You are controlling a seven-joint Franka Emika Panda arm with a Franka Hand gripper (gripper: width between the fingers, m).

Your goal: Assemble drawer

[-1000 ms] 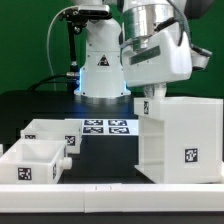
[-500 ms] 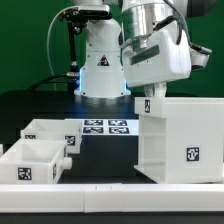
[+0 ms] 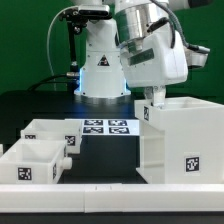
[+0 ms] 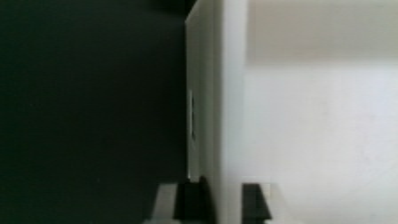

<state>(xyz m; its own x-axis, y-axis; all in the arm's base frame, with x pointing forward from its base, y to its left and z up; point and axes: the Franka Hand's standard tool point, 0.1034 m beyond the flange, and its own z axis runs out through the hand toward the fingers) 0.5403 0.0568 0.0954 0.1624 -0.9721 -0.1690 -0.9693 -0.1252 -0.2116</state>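
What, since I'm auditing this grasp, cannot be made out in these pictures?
- Casing: most of its inside, exterior view, hidden by its own walls.
- Gripper: its tips, exterior view, hidden behind the casing's wall.
- Front tray: its end, cut off by the exterior view's left edge.
- Both trays: outside the wrist view.
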